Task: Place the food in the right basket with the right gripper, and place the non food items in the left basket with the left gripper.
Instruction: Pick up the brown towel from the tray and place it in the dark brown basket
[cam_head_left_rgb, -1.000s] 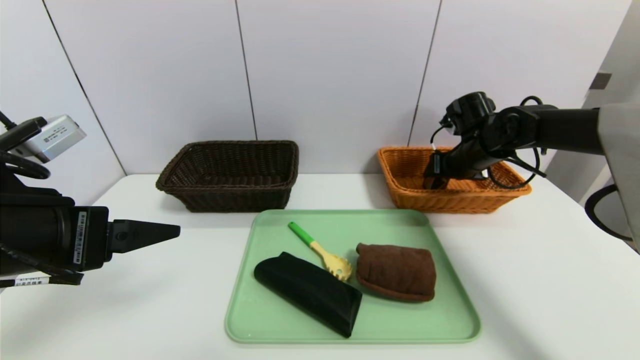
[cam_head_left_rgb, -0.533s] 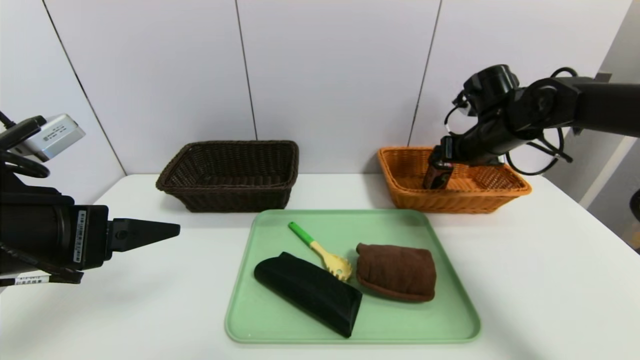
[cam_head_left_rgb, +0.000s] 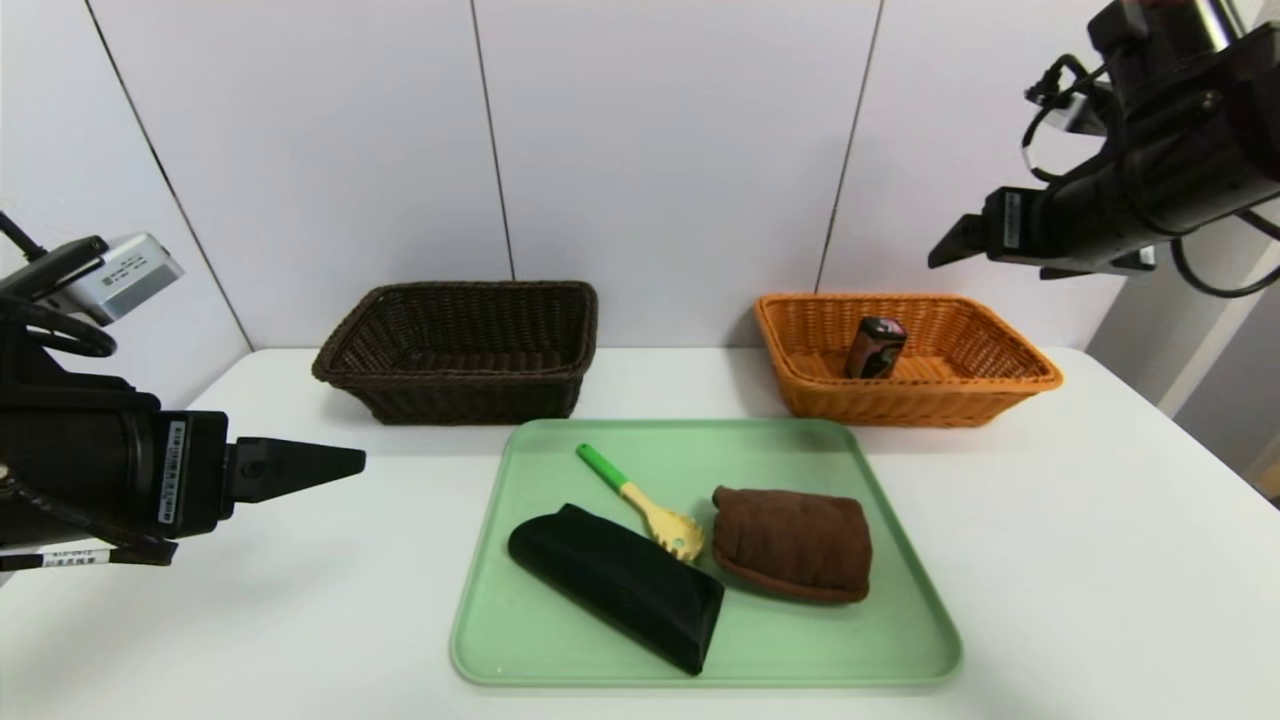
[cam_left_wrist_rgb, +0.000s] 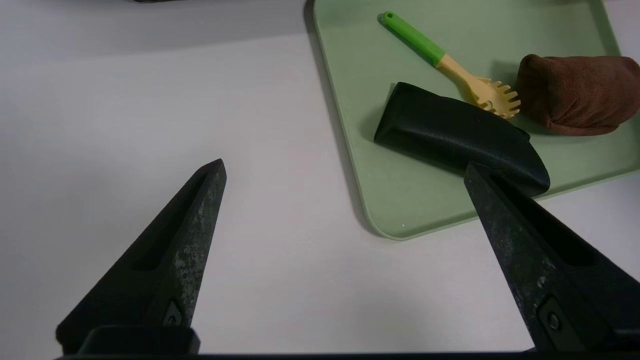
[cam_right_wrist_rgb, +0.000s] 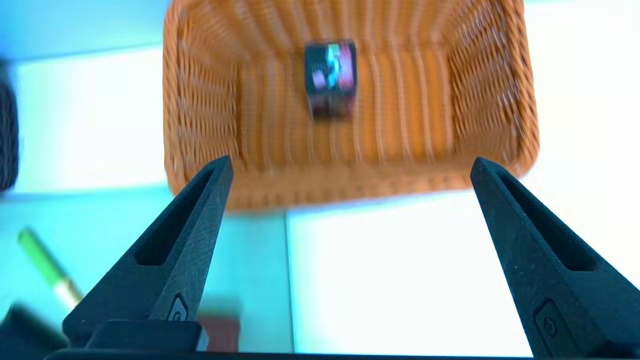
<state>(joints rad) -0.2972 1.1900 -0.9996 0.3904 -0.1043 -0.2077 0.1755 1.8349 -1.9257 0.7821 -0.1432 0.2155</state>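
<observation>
Food (cam_head_left_rgb: 876, 347) stands upright inside the right basket (cam_head_left_rgb: 985, 388) — the right gripper (cam_head_left_rgb: 945, 252), jaws spread and empty, hangs above it — while towel (cam_head_left_rgb: 792, 543), pouch (cam_head_left_rgb: 618, 583) and spoon (cam_head_left_rgb: 645, 506) lie on the green tray (cam_head_left_rgb: 560, 650) near the wide-open left gripper (cam_head_left_rgb: 350, 465).

there were two woven baskets on the table: one dark brown basket (cam_head_left_rgb: 460, 345) and one orange basket (cam_head_left_rgb: 905, 390). one small dark package with pink print (cam_head_left_rgb: 876, 347) stood inside the orange basket; the dark brown one showed nothing in it. there was one green tray (cam_head_left_rgb: 560, 640), and three things lay on it: one black pouch (cam_head_left_rgb: 615, 583), one yellow pasta spoon with a green handle (cam_head_left_rgb: 640, 503), and one folded brown towel (cam_head_left_rgb: 793, 543). two grippers were in view, the left gripper (cam_head_left_rgb: 345, 465) and the right gripper (cam_head_left_rgb: 945, 250), each with two pointed black fingers spread wide apart.
</observation>
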